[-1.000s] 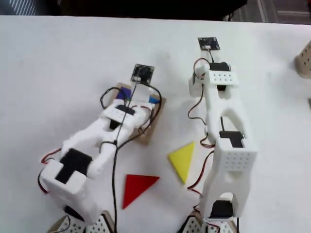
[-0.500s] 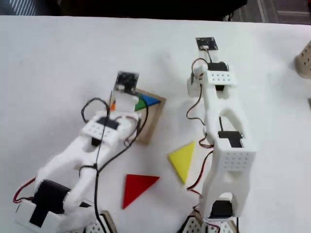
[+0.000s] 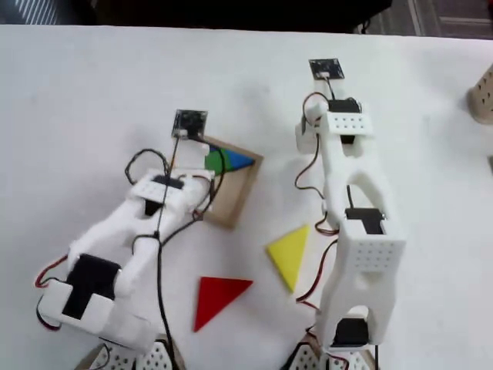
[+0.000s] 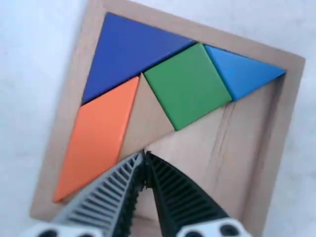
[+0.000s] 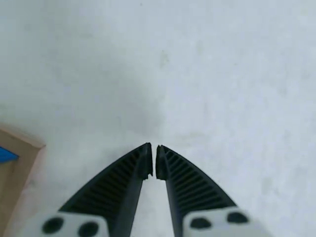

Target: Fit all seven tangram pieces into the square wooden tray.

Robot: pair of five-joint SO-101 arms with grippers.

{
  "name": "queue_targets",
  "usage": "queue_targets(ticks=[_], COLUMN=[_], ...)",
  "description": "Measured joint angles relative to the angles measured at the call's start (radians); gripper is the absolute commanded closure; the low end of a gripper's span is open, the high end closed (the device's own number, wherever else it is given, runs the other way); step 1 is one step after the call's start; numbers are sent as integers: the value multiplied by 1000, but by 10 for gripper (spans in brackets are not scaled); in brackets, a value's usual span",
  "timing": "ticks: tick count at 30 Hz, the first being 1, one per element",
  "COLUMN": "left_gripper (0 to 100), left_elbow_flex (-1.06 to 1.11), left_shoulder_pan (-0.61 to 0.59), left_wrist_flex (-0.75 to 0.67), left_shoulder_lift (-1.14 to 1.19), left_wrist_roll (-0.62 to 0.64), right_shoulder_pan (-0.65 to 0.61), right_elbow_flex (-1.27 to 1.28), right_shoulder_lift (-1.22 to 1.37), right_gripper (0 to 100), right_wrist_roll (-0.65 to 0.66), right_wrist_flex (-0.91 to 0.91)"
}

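The square wooden tray [image 4: 287, 123] holds a dark blue triangle [image 4: 128, 52], a green square [image 4: 187, 86], a light blue triangle [image 4: 242, 71] and an orange parallelogram [image 4: 96, 140]. My left gripper [image 4: 144, 159] is shut with nothing in it, just above the tray's bare floor. In the high view the left arm [image 3: 166, 202] covers about the left half of the tray [image 3: 239, 191]. A red triangle [image 3: 216, 297] and a yellow triangle [image 3: 290, 253] lie on the table in front of the tray. My right gripper [image 5: 152, 160] is shut over bare white table, right of the tray's corner [image 5: 19, 153].
The right arm [image 3: 350, 200] stretches along the table right of the yellow triangle. A perforated wooden object [image 3: 482, 94] stands at the far right edge. Arm bases [image 3: 231, 356] stand at the near edge, and white table spreads to the left and back.
The left arm has shifted to the left over the tray, uncovering more of the green and light blue pieces. The right arm has barely moved.
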Motion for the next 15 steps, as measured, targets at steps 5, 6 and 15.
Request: queue_targets(ticks=[5, 6, 15], left_gripper=[976, 976, 976], left_elbow_flex=[15, 32, 267], left_shoulder_pan=[-2, -3, 21], left_wrist_flex=[0, 0, 0], left_shoulder_lift=[-20, -40, -422], left_wrist_roll=[0, 0, -66], right_shoulder_pan=[-3, -3, -3], right_elbow_flex=[0, 0, 0], right_shoulder_lift=[0, 0, 0], right_gripper=[981, 981, 981], right_wrist_roll=[0, 0, 0], right_wrist_flex=[0, 0, 0])
